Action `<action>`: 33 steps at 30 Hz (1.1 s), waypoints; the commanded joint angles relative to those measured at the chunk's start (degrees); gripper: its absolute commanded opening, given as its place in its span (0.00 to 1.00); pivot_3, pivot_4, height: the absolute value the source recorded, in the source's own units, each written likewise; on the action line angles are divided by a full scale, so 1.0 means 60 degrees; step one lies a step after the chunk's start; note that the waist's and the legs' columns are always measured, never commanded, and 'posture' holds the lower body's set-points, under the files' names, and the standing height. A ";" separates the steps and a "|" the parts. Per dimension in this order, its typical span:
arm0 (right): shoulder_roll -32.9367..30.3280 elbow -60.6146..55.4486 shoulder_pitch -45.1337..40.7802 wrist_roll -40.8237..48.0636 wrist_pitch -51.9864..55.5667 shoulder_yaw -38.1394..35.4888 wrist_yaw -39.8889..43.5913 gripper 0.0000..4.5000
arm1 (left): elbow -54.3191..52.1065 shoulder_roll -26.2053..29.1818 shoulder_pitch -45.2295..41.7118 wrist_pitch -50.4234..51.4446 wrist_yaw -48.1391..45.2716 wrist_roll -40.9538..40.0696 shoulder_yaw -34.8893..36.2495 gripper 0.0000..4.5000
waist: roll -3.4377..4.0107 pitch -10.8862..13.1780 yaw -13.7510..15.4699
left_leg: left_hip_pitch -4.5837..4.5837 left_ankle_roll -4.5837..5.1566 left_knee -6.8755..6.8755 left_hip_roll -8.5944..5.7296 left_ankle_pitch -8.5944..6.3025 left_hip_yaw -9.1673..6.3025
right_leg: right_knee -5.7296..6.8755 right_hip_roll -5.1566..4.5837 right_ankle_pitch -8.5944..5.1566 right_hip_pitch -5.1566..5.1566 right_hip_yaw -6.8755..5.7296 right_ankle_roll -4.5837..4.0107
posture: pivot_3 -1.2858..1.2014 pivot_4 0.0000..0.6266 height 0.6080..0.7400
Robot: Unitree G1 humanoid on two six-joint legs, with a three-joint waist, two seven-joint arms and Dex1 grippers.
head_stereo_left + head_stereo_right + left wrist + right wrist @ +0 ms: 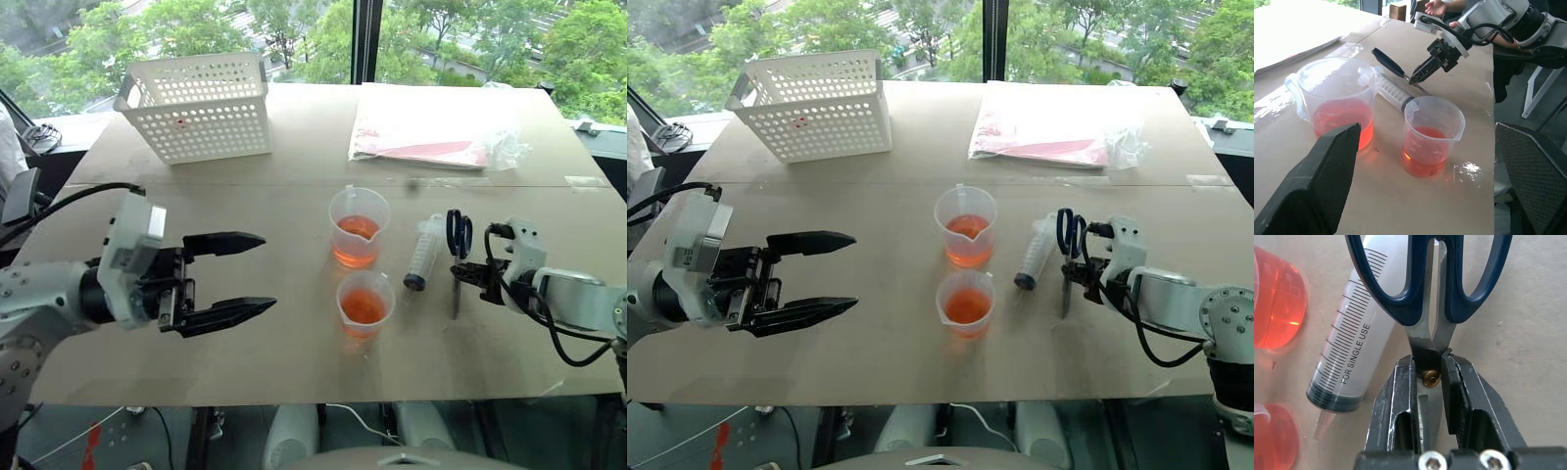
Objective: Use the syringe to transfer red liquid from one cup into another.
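Note:
The syringe (424, 253) lies flat on the brown table just right of two clear cups of red liquid (1342, 122). The wider cup (359, 227) stands farther back and the smaller cup (364, 304) stands in front of it. Dark-handled scissors (458, 235) lie right beside the syringe. My right gripper (1426, 360) is shut on the scissors at their pivot, and its fingers do not touch the syringe (1347, 357). My left gripper (266, 274) hovers open and empty left of the cups, pointing toward them.
A white perforated basket (201, 108) stands at the back left. A clear plastic bag of red and white sheets (431, 127) lies at the back right. A person's hand (1437, 7) shows beyond the right arm. The table's front edge runs well nearer to me than both grippers.

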 commanded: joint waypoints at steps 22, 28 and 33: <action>-0.2875 0.3009 -0.1382 -0.8496 -0.0652 0.2630 0.7502 0.75 | -0.0010 -0.0845 -0.2314 0.0110 0.1721 -0.0151 -0.1950 1.00 | -0.0024 0.0001 -0.0111 | 0.0008 0.0006 0.0010 -0.0017 -0.0004 0.0024 | -0.0003 0.0023 0.0004 -0.0007 0.0029 0.0000 | 0.52 0.24 1.00; -0.2625 0.1429 -0.1616 -0.6334 0.1203 -0.0222 0.8239 0.99 | -0.0318 -0.0734 -0.1906 0.0312 0.1976 -0.0304 -0.1572 1.00 | -0.0033 0.0004 -0.0117 | 0.0029 0.0005 0.0026 -0.0012 -0.0003 0.0024 | 0.0023 0.0027 -0.0010 0.0002 0.0024 0.0029 | 0.52 0.24 1.00; -0.0620 0.1759 -0.2719 -0.1165 0.1597 -0.1097 0.3601 0.99 | -0.0349 -0.0681 -0.1859 0.0314 0.2195 -0.0169 -0.1532 1.00 | -0.0048 0.0013 -0.0164 | 0.0034 0.0005 0.0022 0.0012 -0.0003 0.0007 | 0.0061 0.0063 0.0001 -0.0015 0.0042 0.0014 | 0.52 0.24 1.00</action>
